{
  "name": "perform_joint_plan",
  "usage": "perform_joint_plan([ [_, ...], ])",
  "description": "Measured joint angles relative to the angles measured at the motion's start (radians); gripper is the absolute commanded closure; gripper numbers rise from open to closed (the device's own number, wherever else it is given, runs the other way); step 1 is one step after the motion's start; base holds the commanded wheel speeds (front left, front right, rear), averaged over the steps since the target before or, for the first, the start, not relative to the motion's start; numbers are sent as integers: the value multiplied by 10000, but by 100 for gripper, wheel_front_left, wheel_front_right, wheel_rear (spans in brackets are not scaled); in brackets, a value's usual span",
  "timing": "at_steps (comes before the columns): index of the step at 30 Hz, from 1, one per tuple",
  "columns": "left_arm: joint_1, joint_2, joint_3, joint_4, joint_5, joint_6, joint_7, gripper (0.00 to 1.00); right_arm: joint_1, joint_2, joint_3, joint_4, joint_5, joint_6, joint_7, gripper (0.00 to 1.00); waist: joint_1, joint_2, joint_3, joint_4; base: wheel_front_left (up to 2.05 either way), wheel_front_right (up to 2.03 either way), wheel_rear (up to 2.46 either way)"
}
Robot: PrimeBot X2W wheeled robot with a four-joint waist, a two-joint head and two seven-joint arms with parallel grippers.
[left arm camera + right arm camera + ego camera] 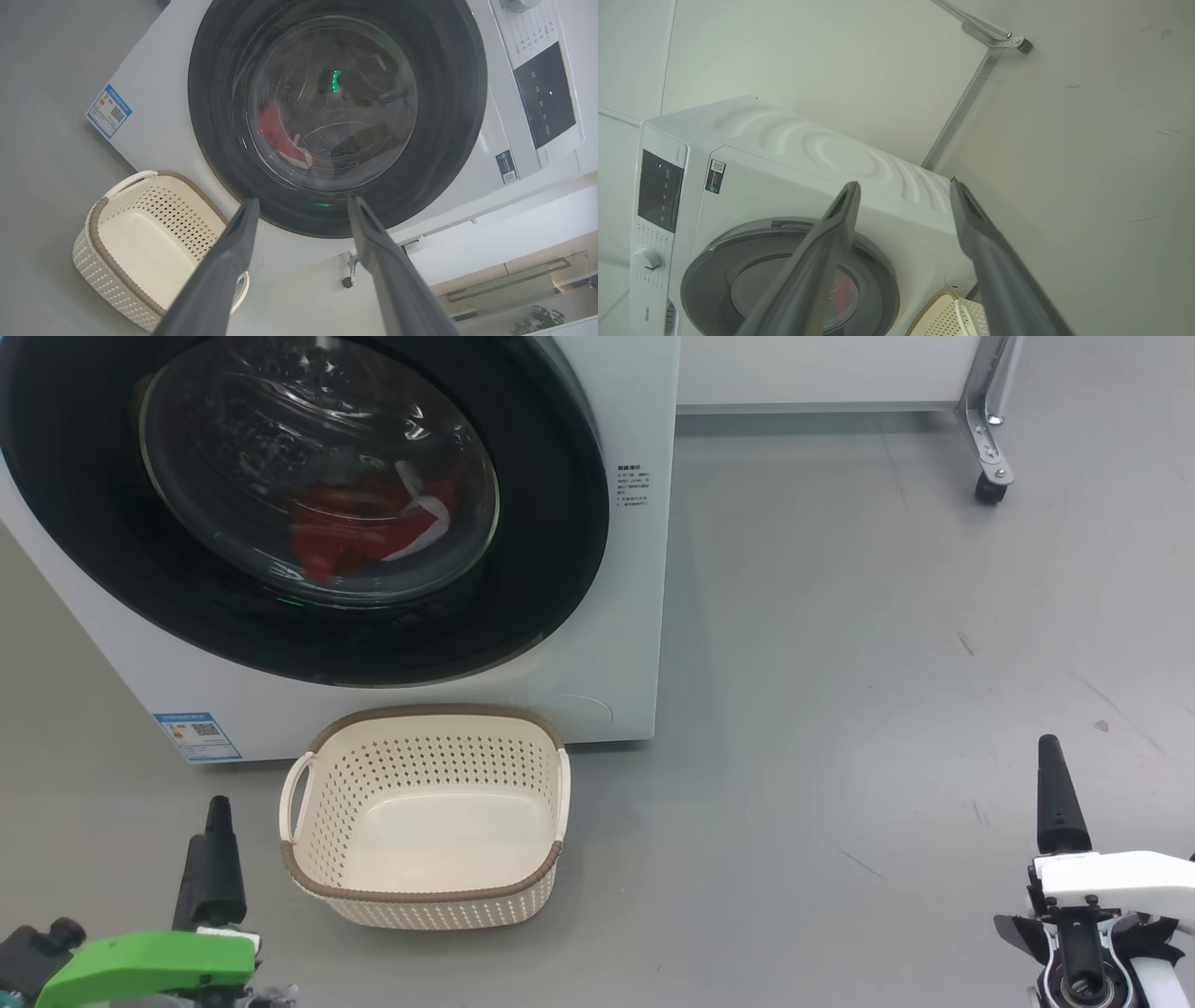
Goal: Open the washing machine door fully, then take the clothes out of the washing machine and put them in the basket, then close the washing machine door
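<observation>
The white washing machine point(616, 644) stands at the upper left with its black-rimmed door point(551, 523) shut. Red clothes point(355, 527) with white trim lie in the drum behind the glass. On the floor just before the machine sits the cream basket point(439, 711), with nothing in it. My left gripper point(219, 807) hangs low to the left of the basket. In the left wrist view it point(301, 200) is open, its fingers pointing at the door point(448, 116) and the clothes point(273, 128). My right gripper point(1050, 747) is far right above the floor, and it point(903, 186) is open too.
A metal frame leg with a caster point(990, 476) stands at the back right below a white panel. Grey floor point(840, 709) spreads between the machine and my right arm. The machine's control panel point(544, 93) and a blue sticker point(196, 735) are on its front.
</observation>
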Motion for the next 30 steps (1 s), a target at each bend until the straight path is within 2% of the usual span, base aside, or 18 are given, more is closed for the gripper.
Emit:
perform_joint_plan([
  [3,-2,-17,-63,-232,729,33,-88,0,-1,6,0,-127,-334,-90,-96,0,0,0,15,10,0,0,0],
  [15,-49,-23,-368,-696,2780,665,-443,0,-1,-2,234,-456,-2460,-334,-433,0,0,0,84,63,0,0,0],
  [21,-49,-36,-767,-876,4190,928,-602,0,-1,-2,382,-562,-3440,-453,-610,0,0,0,111,93,0,0,0],
  [26,-49,-38,-1221,-1009,5603,1145,-715,0,-12,-468,830,-685,-5248,-587,-771,0,0,0,138,112,0,0,0],
  [30,-49,-40,-1522,-1089,6477,1344,-826,0,-22,-370,1003,-725,-5839,-717,-876,0,0,0,145,110,0,0,0],
])
